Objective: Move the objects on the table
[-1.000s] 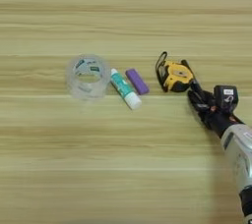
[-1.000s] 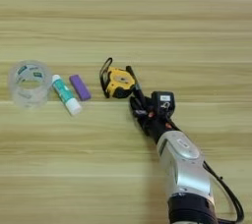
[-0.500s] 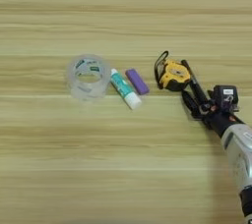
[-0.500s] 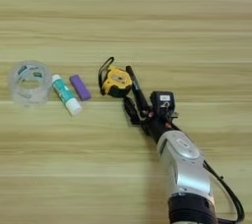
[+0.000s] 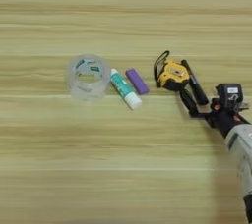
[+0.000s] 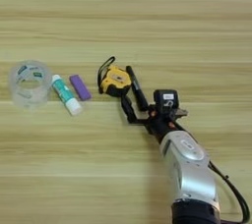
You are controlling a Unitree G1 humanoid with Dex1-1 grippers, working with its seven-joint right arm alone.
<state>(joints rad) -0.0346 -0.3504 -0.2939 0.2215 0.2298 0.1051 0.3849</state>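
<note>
On the wooden table [image 5: 123, 179] lie a clear tape roll [image 5: 87, 75], a white-teal glue stick [image 5: 125, 89] and a short purple block [image 5: 137, 81] in a row at the left. Right of them sits the yellow-black tape measure [image 5: 171, 74] with its black loop at its left. My right gripper [image 6: 126, 83] reaches in from the lower right, open. A black marker [image 6: 139, 90] lies along the tape measure's right side; one black finger ends just below its lower right corner. Nothing is lifted.
The silver forearm [image 6: 189, 169] and its black cable [image 6: 231, 193] take up the lower right of the right eye view. Bare wood stretches across the far half and the near left of the table.
The gripper has risen slightly, almost in place beside the tape measure. The fingers look more spread. The tape measure has shifted slightly to the left; the other things stay put.
</note>
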